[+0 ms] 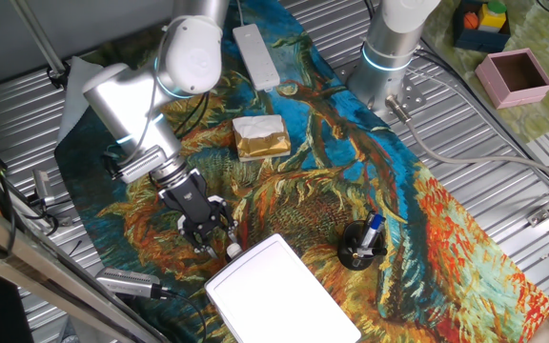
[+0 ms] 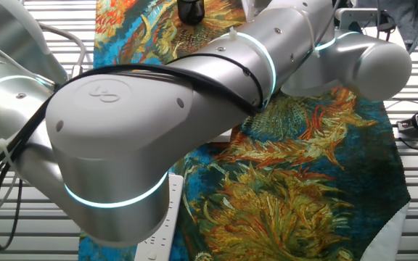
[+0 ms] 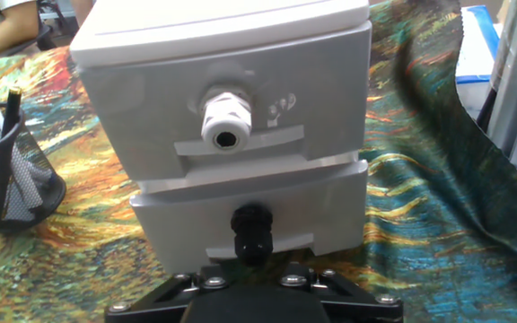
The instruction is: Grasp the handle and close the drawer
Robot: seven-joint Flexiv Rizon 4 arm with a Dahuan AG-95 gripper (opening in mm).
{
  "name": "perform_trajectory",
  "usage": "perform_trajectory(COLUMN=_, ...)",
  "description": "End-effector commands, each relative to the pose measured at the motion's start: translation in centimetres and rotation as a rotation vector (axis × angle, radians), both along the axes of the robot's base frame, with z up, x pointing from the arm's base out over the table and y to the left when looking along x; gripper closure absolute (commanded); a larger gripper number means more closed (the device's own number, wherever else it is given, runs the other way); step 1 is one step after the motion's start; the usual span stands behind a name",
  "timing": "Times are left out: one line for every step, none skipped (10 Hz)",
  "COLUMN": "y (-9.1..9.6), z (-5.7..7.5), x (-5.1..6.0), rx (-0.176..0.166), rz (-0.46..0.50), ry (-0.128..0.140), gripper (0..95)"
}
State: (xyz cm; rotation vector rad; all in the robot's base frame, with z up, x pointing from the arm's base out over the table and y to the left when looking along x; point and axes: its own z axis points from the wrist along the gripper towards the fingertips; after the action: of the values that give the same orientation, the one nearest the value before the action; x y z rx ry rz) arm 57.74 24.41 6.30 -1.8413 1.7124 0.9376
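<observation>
One fixed view
Drawer box (image 1: 279, 291): white, flat-topped, at the near edge of the tabletop (image 1: 427, 205); its long axis runs diagonally, front end toward the pincer.
Handle (image 1: 233, 250): tiny white knob at the box's front, just beside the pincer (image 1: 206, 232).
Pincer: black, angled down toward the knob – partly spread.
Surface: painted cloth in blue and orange over ribbed metal; a white-and-gold block (image 1: 260, 136), a long white bar (image 1: 256, 55), a black pen cup (image 1: 360, 245).

The other fixed view
Arm (image 2: 194, 101): grey links fill the frame – box and pincer hidden.

Hand view
Drawer (image 3: 227, 103): upper front, facing the camera.
Knob (image 3: 226, 121): points straight at the lens.
Lower front: carries a black knob (image 3: 250, 231).
Fingers: partly in sight at the bottom edge, spread.
</observation>
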Motion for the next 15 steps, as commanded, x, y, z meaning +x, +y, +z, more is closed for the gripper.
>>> perform_trajectory(y=0.16, z=0.00, x=0.01, rx=-0.002, rz=-0.005, ry=0.004, gripper=57.0)
perform_trajectory(y=0.34, z=0.01, x=0.04, rx=-0.003, rz=-0.008, ry=0.007, gripper=57.0)
perform_trajectory(y=0.41, z=-0.02, x=0.07, rx=-0.003, rz=-0.010, ry=0.008, gripper=76.0)
perform_trajectory(y=0.50, z=-0.04, x=0.09, rx=-0.003, rz=-0.012, ry=0.009, gripper=76.0)
perform_trajectory(y=0.58, z=-0.03, x=0.11, rx=-0.001, rz=-0.014, ry=0.009, gripper=76.0)
perform_trajectory(y=0.64, z=-0.01, x=0.11, rx=-0.001, rz=-0.015, ry=0.008, gripper=76.0)
perform_trajectory(y=0.65, z=0.02, x=0.11, rx=-0.002, rz=-0.014, ry=0.007, gripper=76.0)
perform_trajectory(y=0.66, z=0.02, x=0.11, rx=-0.002, rz=-0.014, ry=0.007, gripper=76.0)
perform_trajectory(y=0.66, z=0.02, x=0.11, rx=-0.002, rz=-0.014, ry=0.006, gripper=76.0)
perform_trajectory(y=0.70, z=0.01, x=0.12, rx=-0.002, rz=-0.015, ry=0.005, gripper=76.0)
perform_trajectory(y=0.75, z=-0.01, x=0.14, rx=-0.001, rz=-0.015, ry=0.003, gripper=76.0)
perform_trajectory(y=0.81, z=-0.01, x=0.14, rx=-0.002, rz=-0.017, ry=0.002, gripper=76.0)
perform_trajectory(y=0.85, z=0.01, x=0.15, rx=-0.001, rz=-0.018, ry=0.000, gripper=76.0)
perform_trajectory(y=0.89, z=0.04, x=0.15, rx=-0.001, rz=-0.018, ry=-0.001, gripper=76.0)
perform_trajectory(y=0.92, z=0.07, x=0.14, rx=-0.002, rz=-0.019, ry=-0.001, gripper=76.0)
